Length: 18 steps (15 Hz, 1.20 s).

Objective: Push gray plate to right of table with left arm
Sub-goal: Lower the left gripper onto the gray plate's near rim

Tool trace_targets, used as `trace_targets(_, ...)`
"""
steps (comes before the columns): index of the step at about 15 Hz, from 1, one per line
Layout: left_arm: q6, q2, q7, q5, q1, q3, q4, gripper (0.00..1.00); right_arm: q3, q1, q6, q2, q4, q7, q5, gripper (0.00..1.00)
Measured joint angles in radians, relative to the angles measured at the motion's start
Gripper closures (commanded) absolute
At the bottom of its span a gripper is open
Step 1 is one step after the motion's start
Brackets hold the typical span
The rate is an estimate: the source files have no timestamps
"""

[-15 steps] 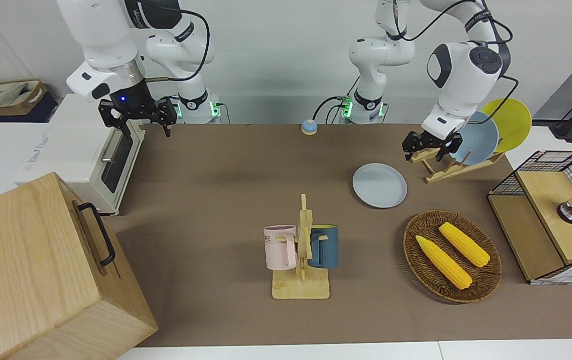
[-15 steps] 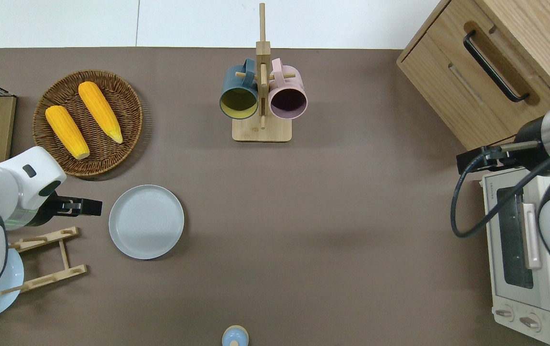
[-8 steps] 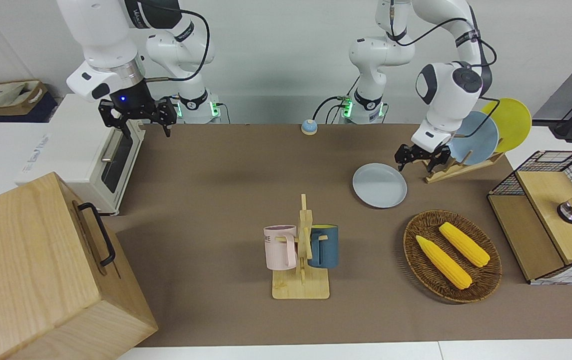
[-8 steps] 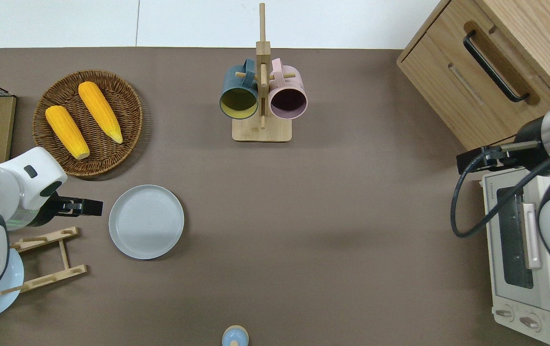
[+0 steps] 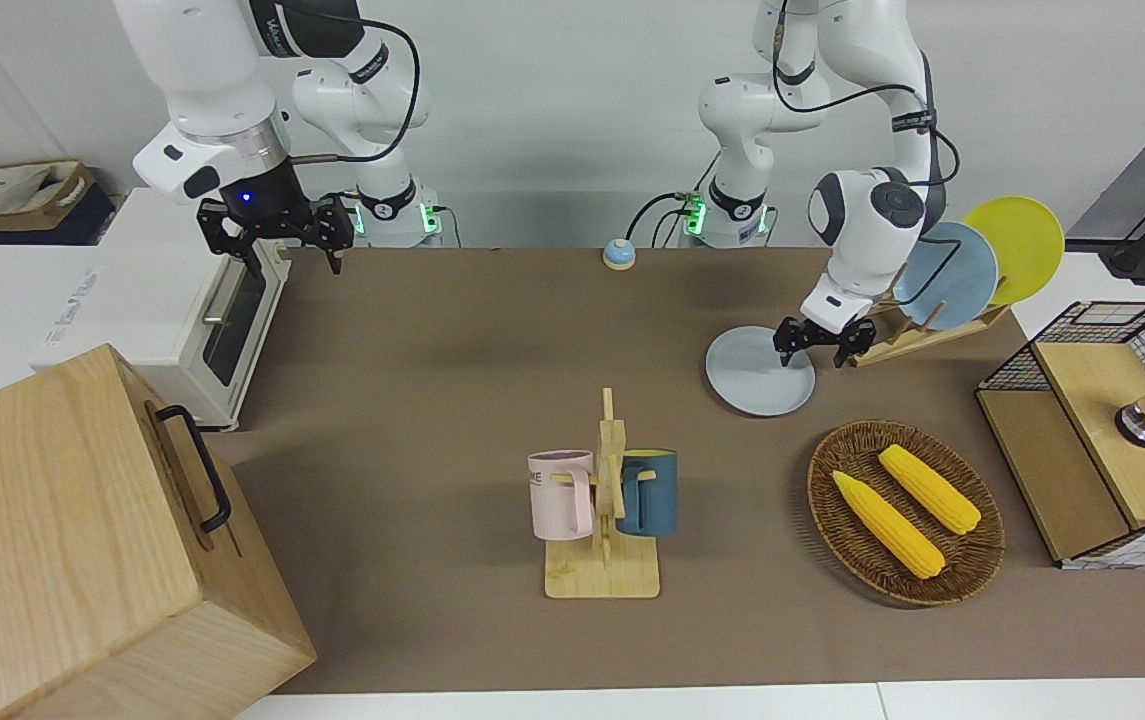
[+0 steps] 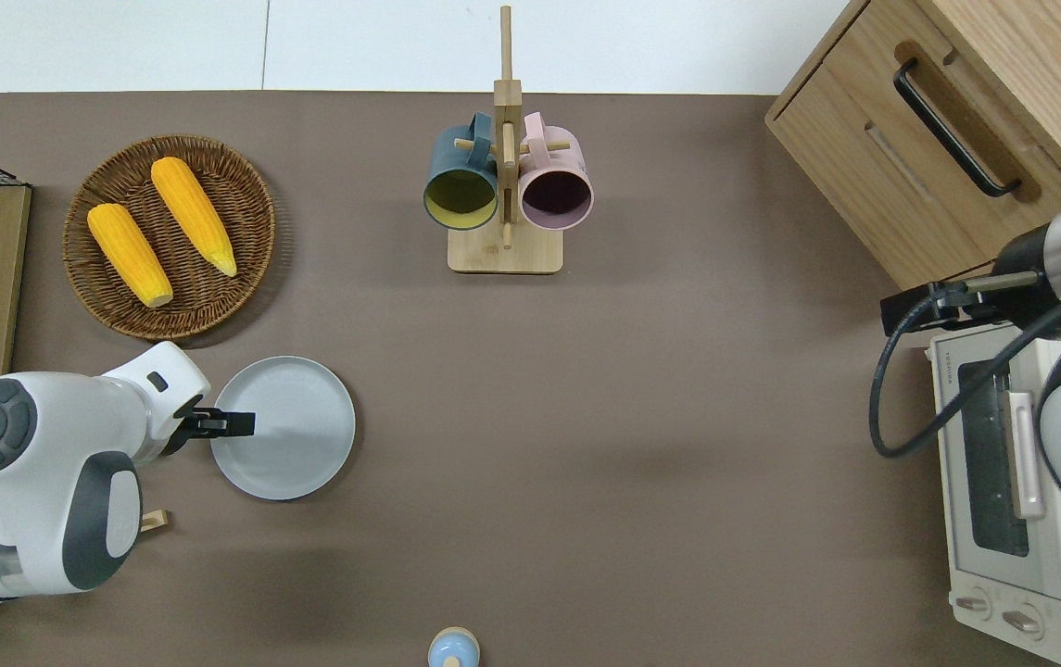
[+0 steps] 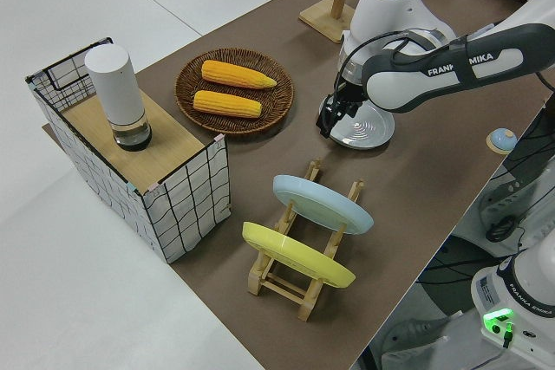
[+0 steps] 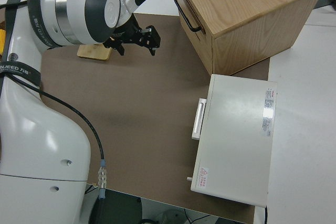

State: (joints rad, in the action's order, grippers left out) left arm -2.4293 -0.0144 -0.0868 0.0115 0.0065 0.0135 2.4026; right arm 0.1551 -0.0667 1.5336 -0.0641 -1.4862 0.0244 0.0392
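The gray plate [image 5: 758,378] lies flat on the brown table [image 5: 432,350], between the wicker basket and the wooden plate rack. It also shows in the overhead view [image 6: 298,435] and the left side view [image 7: 371,130]. My left gripper [image 5: 812,357] is low over the plate's rim on the side toward the left arm's end of the table, as the overhead view [image 6: 247,424] and the left side view [image 7: 326,126] show. Its fingers are apart and hold nothing. I cannot tell whether they touch the rim. My right gripper [image 5: 294,262] is parked and open.
A wicker basket [image 6: 257,199] with two corn cobs stands farther from the robots than the plate. The plate rack [image 5: 917,335] holds a light-blue and a yellow plate. A mug stand [image 6: 504,250] is mid-table. A wooden cabinet [image 5: 82,530], a toaster oven [image 6: 1003,500] and a wire crate [image 5: 1092,430] line the ends.
My left arm has come down from over the plate rack to the gray plate's rim. The plate has not moved. The right arm has not moved.
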Motion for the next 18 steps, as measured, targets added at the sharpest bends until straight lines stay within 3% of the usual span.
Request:
trace_targets(8,-0.043,0.016,0.000,0.000,0.000,-0.001,0.026,0.01,0.000,0.000,0.000,0.000,0.000,0.000,0.000,0.017)
trace_targets(9,-0.050,0.020,0.000,0.000,0.000,-0.001,0.028,0.05,0.000,0.000,0.000,0.000,0.000,0.000,0.000,0.017)
trace_targets(11,-0.052,0.024,0.000,0.000,0.001,-0.001,0.029,0.25,0.000,0.000,0.000,0.000,0.000,0.000,0.000,0.017)
trace_targets(14,-0.053,0.025,0.000,0.000,0.003,-0.002,0.029,0.84,0.000,0.000,0.000,0.000,0.000,0.000,0.000,0.017)
trace_targets(15,-0.054,0.025,0.000,0.000,0.005,-0.003,0.029,0.96,0.000,0.000,0.000,0.000,0.000,0.000,0.000,0.017)
trace_targets(18,-0.057,0.025,-0.001,0.000,0.012,-0.003,0.029,1.00,0.000,0.000,0.000,0.000,0.000,0.000,0.000,0.017)
